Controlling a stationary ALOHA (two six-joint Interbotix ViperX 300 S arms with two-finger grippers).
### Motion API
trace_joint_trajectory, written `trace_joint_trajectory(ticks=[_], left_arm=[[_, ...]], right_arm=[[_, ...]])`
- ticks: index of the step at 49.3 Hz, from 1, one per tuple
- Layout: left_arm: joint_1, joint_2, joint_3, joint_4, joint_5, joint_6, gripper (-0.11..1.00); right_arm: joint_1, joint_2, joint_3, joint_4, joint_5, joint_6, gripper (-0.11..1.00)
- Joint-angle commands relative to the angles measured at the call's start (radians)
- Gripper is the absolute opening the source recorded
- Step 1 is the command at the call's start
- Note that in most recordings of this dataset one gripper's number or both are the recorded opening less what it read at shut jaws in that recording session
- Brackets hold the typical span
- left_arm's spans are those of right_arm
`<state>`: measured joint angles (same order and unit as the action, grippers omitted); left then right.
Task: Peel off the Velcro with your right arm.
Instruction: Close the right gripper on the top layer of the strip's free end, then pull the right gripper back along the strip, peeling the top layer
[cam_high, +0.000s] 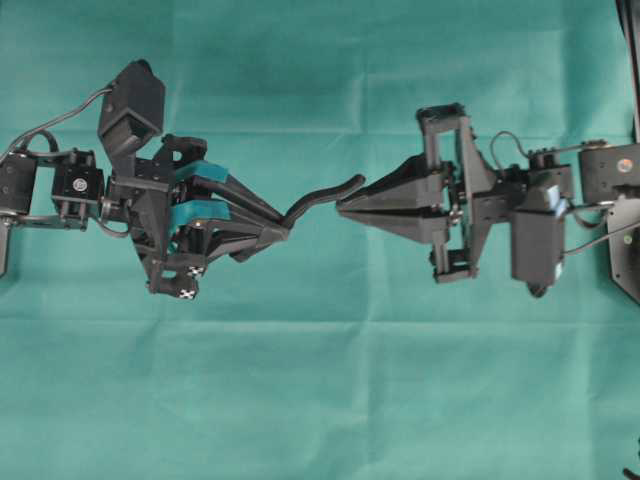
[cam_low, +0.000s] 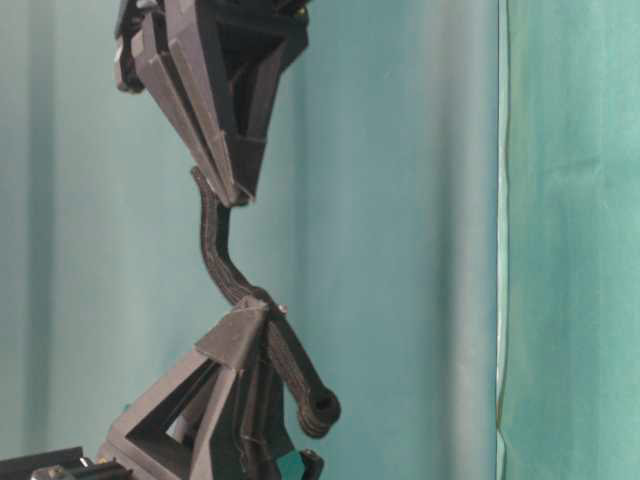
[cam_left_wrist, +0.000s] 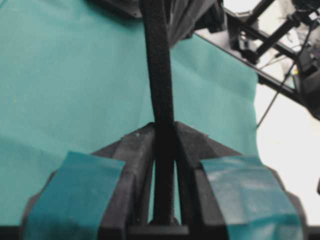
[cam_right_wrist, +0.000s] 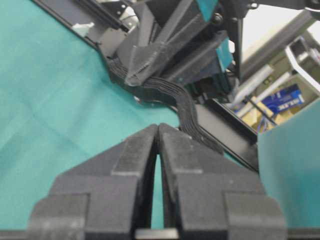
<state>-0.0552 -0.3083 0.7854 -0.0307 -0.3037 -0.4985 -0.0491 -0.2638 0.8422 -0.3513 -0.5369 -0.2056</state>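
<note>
My left pincer (cam_high: 284, 228), the one with teal tape on its fingers, was clamped on the Velcro (cam_high: 325, 195), and the strap ran straight out between the two fingertips in my left wrist view. From that grip it stood clear of the green-covered desk (cam_high: 320, 380), curving up and across toward my right pincer (cam_high: 342, 205), with its rounded end lying just beside those plain black tips. At table level, a shorter stretch of the strap hung out past the other side of the left fingers.

My right pincer was closed, its fingers pressed together to a point. In its own wrist view the tips met with nothing showing between them, and the Velcro passed close behind them, off to the right. I could not tell whether the tips had caught an edge of a layer.
</note>
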Motion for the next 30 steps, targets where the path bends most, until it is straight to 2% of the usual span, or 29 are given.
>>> trace_joint_trajectory(ticks=[1, 30], left_arm=[[0.003, -0.02, -0.011, 0.0, -0.014, 0.003, 0.1], [0.005, -0.02, -0.009, 0.002, -0.017, 0.005, 0.1]], right_arm=[[0.011, 0.009, -0.035, 0.002, -0.008, 0.003, -0.09], [0.041, 0.12, -0.109, 0.002, 0.011, 0.002, -0.09]])
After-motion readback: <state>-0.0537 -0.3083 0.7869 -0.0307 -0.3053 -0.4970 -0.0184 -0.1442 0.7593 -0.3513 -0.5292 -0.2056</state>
